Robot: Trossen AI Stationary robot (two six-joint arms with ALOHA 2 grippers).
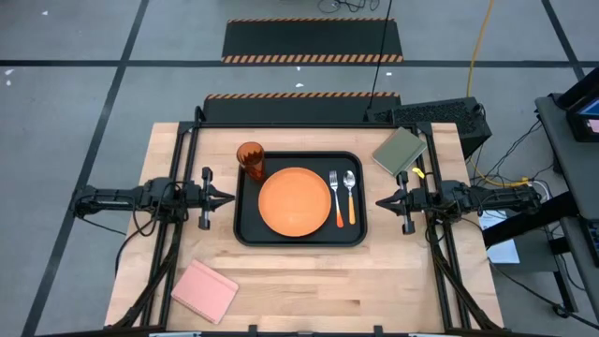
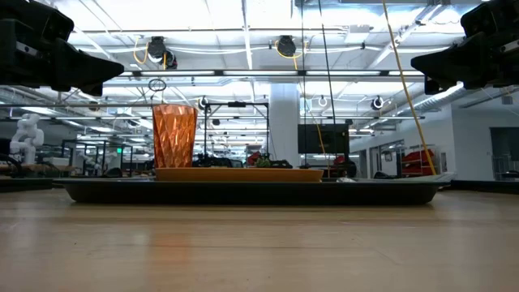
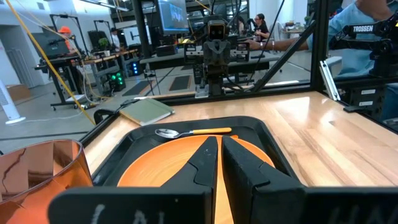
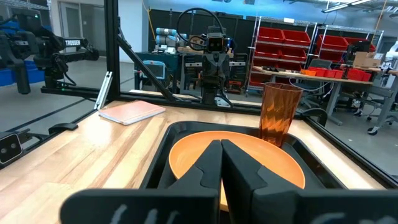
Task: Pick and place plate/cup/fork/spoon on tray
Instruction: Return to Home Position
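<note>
Tray [image 1: 245, 229], black, rectangular and raised-rimmed, carries the tableware: round flat orange plate [image 1: 295, 201] in the middle, translucent orange-brown cup [image 1: 250, 159] upright at its far left corner, orange-handled fork [image 1: 336, 198] and spoon [image 1: 350, 195] side by side on the right, long axes running front to back. Left gripper [image 1: 227, 198] and right gripper [image 1: 382, 201] hover just outside opposite tray edges, fingers closed, holding nothing. Looks finished; only two notebooks on the table around it.

On the black tray [image 1: 245, 225], the flat orange plate [image 1: 295, 201] lies centred, the upright cup [image 1: 251, 159] at its far-left corner, and the fork [image 1: 336, 197] and spoon [image 1: 350, 196] parallel along its right side.
</note>
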